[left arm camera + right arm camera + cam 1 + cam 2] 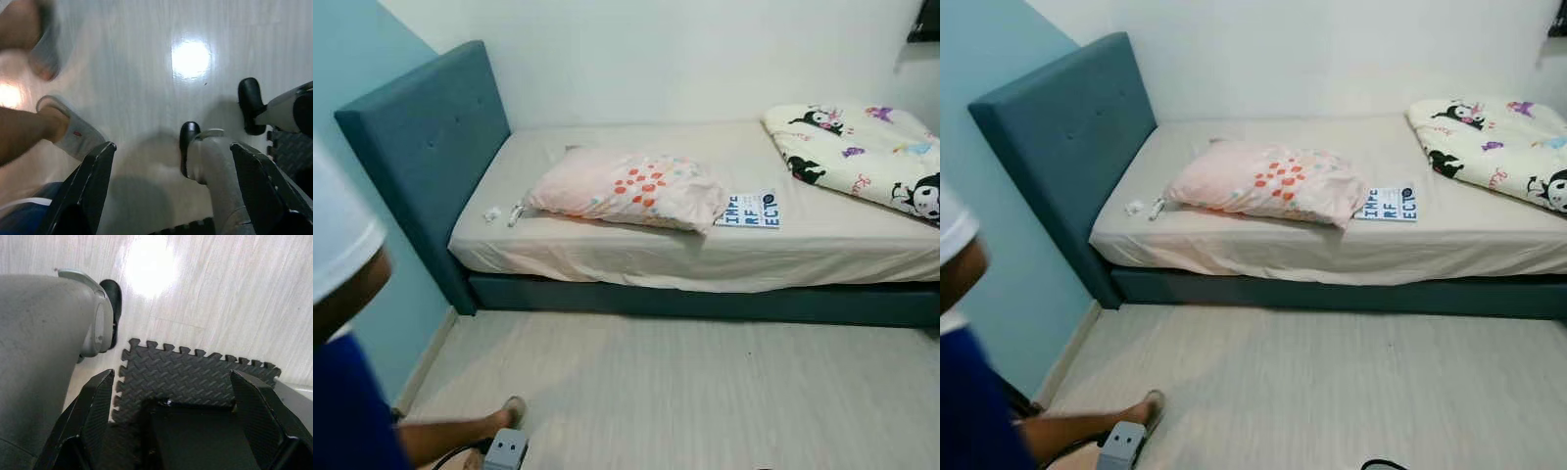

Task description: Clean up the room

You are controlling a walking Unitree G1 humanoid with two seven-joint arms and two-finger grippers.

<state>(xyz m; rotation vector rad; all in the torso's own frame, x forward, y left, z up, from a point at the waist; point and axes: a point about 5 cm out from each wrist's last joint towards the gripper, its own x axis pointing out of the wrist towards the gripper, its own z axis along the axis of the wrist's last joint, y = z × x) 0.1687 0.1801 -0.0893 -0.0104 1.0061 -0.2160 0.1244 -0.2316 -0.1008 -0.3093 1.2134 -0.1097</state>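
A bed (pixel 822 240) with a beige sheet and a teal headboard (pixel 431 137) stands across the room ahead. A pink pillow (pixel 631 189) with orange dots lies askew on it. A blue and white printed item (pixel 748 211) lies beside the pillow, and small white scraps (pixel 493 213) sit near the headboard. A cartoon-print quilt (pixel 871 157) lies folded at the bed's right end. My left gripper (pixel 172 147) hangs open over the pale floor. My right gripper (pixel 172 374) hangs open above a dark foam mat (pixel 195 372).
A person (pixel 342 294) in a white sleeve and blue clothes stands close at my left, with a slippered foot (pixel 509 411) on the floor and a grey device (pixel 506 450) beside it. Pale wood floor (pixel 705 392) stretches between me and the bed.
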